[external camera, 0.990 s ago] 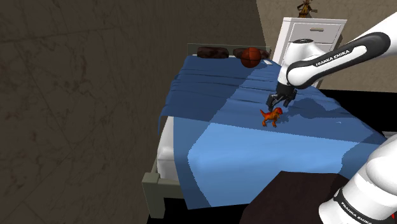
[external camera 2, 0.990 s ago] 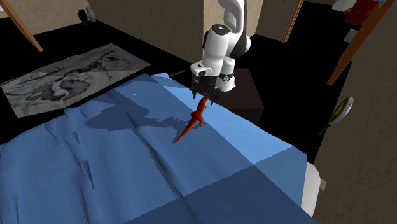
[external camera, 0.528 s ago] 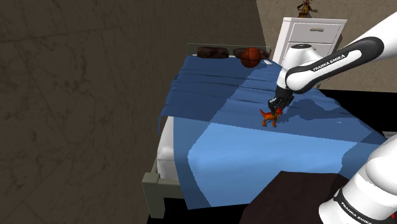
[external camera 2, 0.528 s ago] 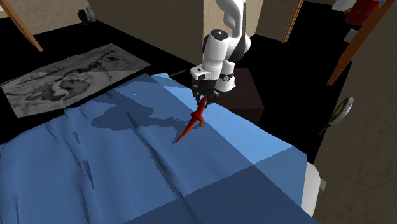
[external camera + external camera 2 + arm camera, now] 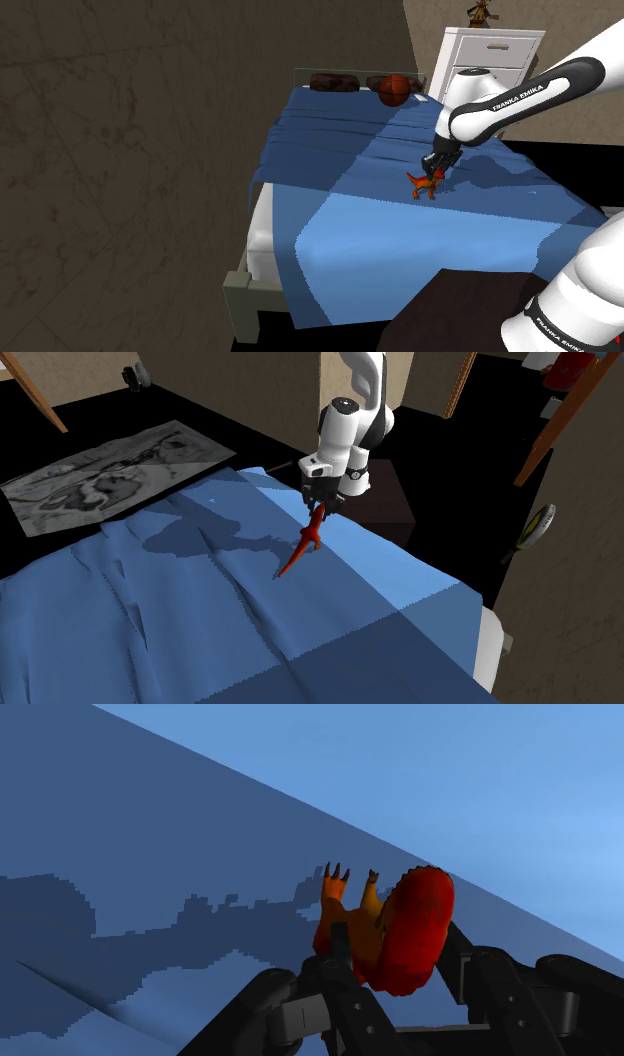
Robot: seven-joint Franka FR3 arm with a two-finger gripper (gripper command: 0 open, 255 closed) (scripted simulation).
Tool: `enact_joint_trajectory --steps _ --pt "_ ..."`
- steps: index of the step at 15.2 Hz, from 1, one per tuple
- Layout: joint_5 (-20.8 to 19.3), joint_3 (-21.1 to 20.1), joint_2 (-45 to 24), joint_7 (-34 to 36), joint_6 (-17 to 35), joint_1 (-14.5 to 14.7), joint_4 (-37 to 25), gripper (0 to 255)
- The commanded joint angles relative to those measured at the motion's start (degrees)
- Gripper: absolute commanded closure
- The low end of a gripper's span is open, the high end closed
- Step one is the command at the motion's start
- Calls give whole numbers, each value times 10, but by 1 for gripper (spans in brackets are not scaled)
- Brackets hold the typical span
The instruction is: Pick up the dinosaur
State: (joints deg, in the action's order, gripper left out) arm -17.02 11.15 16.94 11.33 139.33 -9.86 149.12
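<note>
There is one orange-red dinosaur (image 5: 425, 183) and one bed (image 5: 420, 240) with a blue cover. At the far end of the bed lies one red ball (image 5: 397, 89). One white dresser (image 5: 500, 55) carries one small figure (image 5: 481, 13). Two black fingers (image 5: 460, 966) are counted.

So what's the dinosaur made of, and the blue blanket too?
The dinosaur looks like smooth, matte plastic or rubber, orange-red with little pointed toes; I can't tell which. The blue blanket looks like soft cloth: it wrinkles and drapes over the edge of the bed.
</note>
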Motion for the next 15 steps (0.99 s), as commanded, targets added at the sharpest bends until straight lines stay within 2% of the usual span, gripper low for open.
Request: enact_joint_trajectory --steps 1,15 --pt "2 -1 8 -2 -14 1 -6 255" --pt "19 -8 65 -22 -129 7 -65 255"
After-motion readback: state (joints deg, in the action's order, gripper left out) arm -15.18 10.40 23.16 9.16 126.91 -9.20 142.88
